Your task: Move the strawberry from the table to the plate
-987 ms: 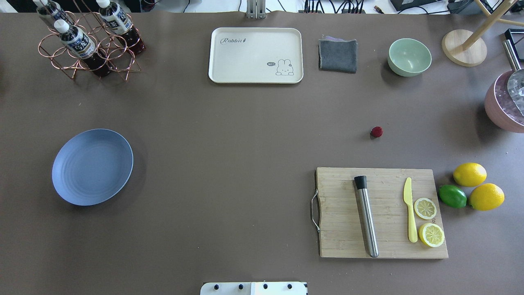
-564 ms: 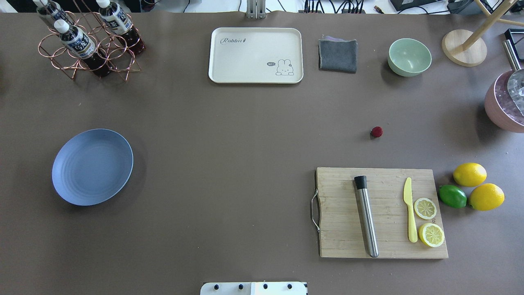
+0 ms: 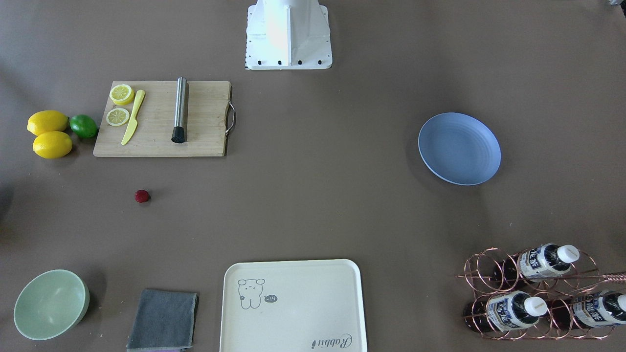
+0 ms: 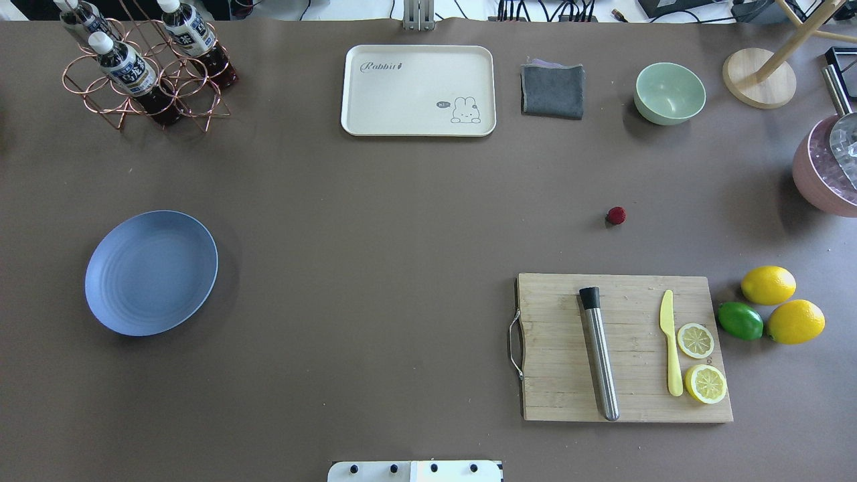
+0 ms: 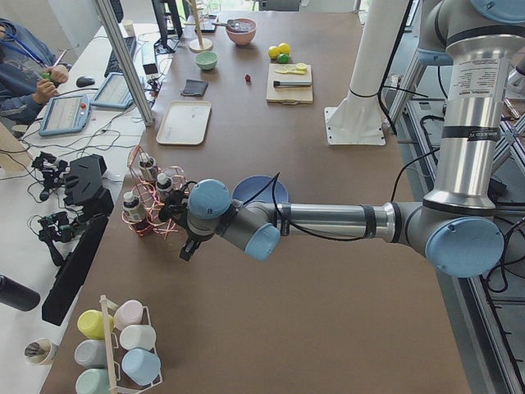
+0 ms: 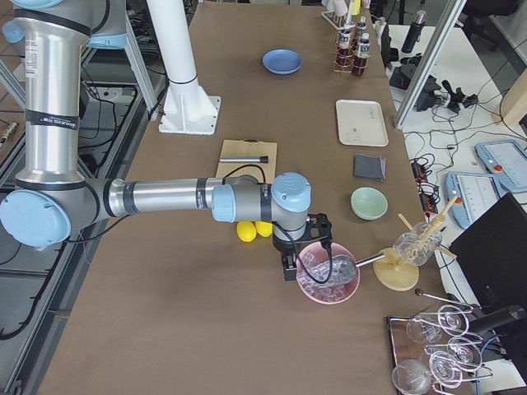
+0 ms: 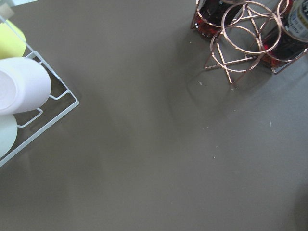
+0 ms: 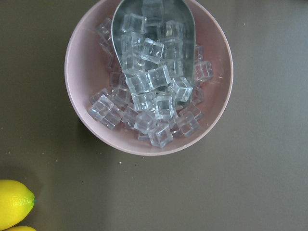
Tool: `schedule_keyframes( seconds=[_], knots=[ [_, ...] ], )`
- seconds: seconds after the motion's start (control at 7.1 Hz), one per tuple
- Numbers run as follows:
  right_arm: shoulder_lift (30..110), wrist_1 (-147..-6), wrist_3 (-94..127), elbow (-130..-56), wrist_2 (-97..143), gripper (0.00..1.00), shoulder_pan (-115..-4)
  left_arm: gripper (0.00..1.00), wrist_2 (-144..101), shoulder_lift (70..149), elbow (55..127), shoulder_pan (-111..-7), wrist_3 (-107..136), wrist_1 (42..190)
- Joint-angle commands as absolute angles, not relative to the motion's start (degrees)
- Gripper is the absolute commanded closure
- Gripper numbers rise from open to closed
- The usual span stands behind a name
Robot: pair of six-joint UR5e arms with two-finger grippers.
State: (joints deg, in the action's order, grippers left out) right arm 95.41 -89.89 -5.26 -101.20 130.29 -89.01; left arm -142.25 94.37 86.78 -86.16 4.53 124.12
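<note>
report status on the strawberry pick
Left gripper by copper bottle rack, right gripper over pink ice bowl; both open. Small dark-red strawberry sits on grey-brown table, untouched. Round light-blue plate empty; bare table between them.

Near the tabletop's right near corner, a wooden cutting board carries a steel muddler, a yellow plastic knife and two lemon slices; two yellow lemons and a green lime lie beside it. Along the far edge: cream rectangular tray, grey cloth, pale-green bowl.
</note>
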Motion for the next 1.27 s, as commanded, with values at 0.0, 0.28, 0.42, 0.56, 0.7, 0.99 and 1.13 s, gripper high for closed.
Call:
schedule_keyframes(
  seconds=[0.0, 0.28, 0.42, 0.56, 0.7, 0.99, 1.13],
  knots=[
    [94.0, -85.6, -5.1, -100.9, 130.5, 0.0, -88.2, 0.0, -142.1, 97.4, 86.7, -80.0, 8.2, 125.7],
    [93.4, -85.3, 6.9, -102.4, 131.8, 0.0, -85.2, 0.0, -140.5, 97.2, 86.3, -73.7, 17.7, 128.7],
    [93.3, -85.2, 13.8, -103.7, 131.4, 0.0, -82.2, 0.02, -136.0, 95.9, 86.9, -69.3, 22.1, 130.2],
    [93.4, -83.1, 16.3, -103.6, 131.4, 0.0, -81.2, 0.04, -135.8, 95.5, 86.4, -66.3, 27.6, 133.6],
    [93.4, -82.0, 22.2, -103.8, 131.5, 0.0, -80.0, 0.04, -134.0, 93.4, 86.2, -62.5, 35.4, 138.7],
    [93.1, -78.9, 27.9, -103.5, 131.2, 0.01, -78.4, 0.04, -130.9, 90.9, 85.1, -56.7, 45.3, 146.7],
    [92.7, -78.9, 27.9, -103.4, 131.2, 0.01, -78.4, 0.04, -129.3, 90.5, 83.9, -55.0, 48.5, 149.3]
  ],
)
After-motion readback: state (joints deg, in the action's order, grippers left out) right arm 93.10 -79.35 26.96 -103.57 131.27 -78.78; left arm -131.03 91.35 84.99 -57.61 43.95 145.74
